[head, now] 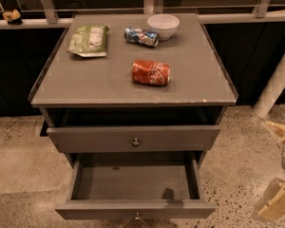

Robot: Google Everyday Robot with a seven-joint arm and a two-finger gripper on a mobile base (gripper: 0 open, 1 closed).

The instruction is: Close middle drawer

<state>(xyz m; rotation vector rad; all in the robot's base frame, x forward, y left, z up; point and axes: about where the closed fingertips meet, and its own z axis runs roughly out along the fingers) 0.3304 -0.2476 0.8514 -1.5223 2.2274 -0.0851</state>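
Note:
The grey cabinet [199, 87] stands in the middle of the camera view. Its middle drawer [133, 182] is pulled far out, showing a shallow empty grey box. The drawer's flat front [85, 210] is at the bottom edge, with its small knob [137, 218] just in view. The top drawer [85, 139], with a round knob [136, 141], sits above it and sticks out slightly. The lowest drawer is hidden. My gripper [279, 167] is at the far right edge, right of the cabinet and apart from it. Its cream fingers [277, 204] are spread wide and hold nothing.
On the cabinet top lie a red crushed can [151, 72], a blue can [140, 36], a white bowl [163, 25] and a green snack bag [89, 40]. A white pole [275, 89] slants at the right. A railing and dark wall stand behind, and speckled floor lies around.

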